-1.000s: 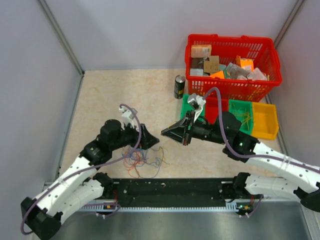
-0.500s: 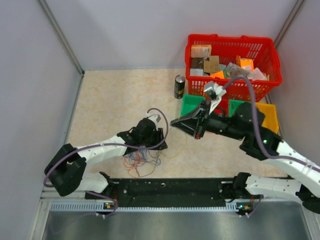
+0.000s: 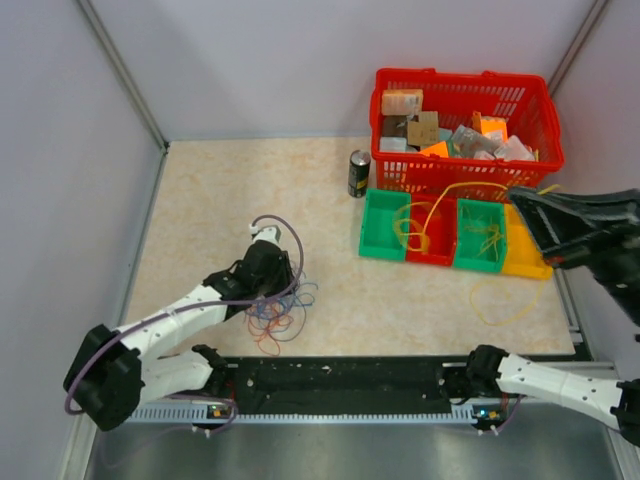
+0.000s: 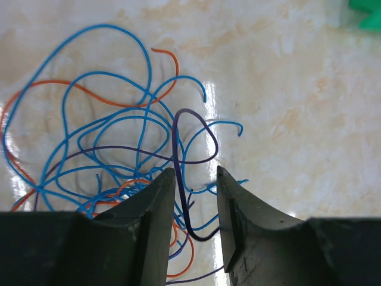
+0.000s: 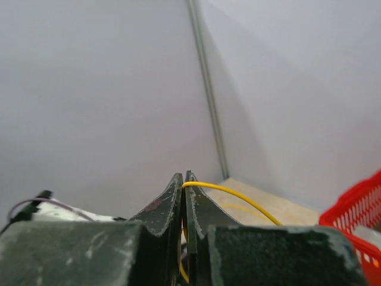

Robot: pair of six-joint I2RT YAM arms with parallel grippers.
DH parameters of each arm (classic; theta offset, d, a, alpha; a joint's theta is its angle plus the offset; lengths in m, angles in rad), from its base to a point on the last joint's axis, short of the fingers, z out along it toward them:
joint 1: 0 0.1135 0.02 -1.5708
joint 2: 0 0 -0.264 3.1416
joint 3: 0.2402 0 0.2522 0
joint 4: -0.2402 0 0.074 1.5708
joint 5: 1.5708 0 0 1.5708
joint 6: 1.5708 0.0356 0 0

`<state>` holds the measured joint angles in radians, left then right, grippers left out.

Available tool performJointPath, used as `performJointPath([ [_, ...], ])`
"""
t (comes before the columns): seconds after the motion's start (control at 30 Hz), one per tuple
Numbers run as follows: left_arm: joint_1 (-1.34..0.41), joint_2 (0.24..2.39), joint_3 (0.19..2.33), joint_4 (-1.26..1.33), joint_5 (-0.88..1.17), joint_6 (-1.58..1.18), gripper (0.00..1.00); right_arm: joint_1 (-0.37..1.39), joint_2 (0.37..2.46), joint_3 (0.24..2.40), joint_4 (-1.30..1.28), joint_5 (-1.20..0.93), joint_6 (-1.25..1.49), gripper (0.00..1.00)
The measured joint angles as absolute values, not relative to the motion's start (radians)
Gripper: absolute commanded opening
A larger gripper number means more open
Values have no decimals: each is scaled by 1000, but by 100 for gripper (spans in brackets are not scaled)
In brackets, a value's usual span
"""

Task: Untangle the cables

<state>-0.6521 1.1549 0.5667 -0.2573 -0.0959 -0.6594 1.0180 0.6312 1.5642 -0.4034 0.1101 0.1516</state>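
While hanging high at the right edge, well above the table (image 3: 250, 190), pinches a yellow cable (image 5: 232, 193) at the very tips of the right gripper (image 5: 183, 176), jaws pressed flat together. Carries that cable in a long arc from the tips toward the row of bins, down into loops at the green bin (image 3: 372, 228) nearest the can (image 3: 358, 173). Leaves a further yellow curl loose on the table just in front of the yellow bin (image 3: 532, 258); cannot tell whether joined to the held strand. Sits close to the red basket (image 3: 548, 120) behind the bins.

With the left gripper (image 4: 196, 174), hovers low over the tangle of cables (image 3: 283, 318), jaws parted by a narrow gap. Straddles a purple cable (image 4: 177, 140) in that gap — no visible squeeze on it. Faces blue cables (image 4: 107, 76) looped and crossed just beyond and left of the tips, with orange cables (image 4: 89, 94) threaded among them. Places the whole knot at the near left of the table, well apart from the yellow cable and the bins.
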Motion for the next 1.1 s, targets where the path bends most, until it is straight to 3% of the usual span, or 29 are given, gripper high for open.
performJointPath([
  [0.2,-636,981,587,-340,-205,-624,44,1018,682,1371,-481,316,122,0],
  [0.37,-631,858,606,-369,-211,-570,68,1018,723,1266,-574,412,124,0],
  [0.43,-630,807,608,-359,-185,-551,72,1018,718,1248,-596,416,133,0],
  [0.57,-630,744,625,-344,-134,-528,65,1018,694,1205,-599,371,155,0],
  [0.7,-630,738,672,-344,-112,-511,66,1018,688,1124,-592,343,208,0],
  [0.87,-630,753,682,-337,-54,-499,68,1015,743,985,-652,464,345,0],
  [1.1,-630,794,678,-308,34,-504,68,1010,921,968,-763,571,424,0],
])
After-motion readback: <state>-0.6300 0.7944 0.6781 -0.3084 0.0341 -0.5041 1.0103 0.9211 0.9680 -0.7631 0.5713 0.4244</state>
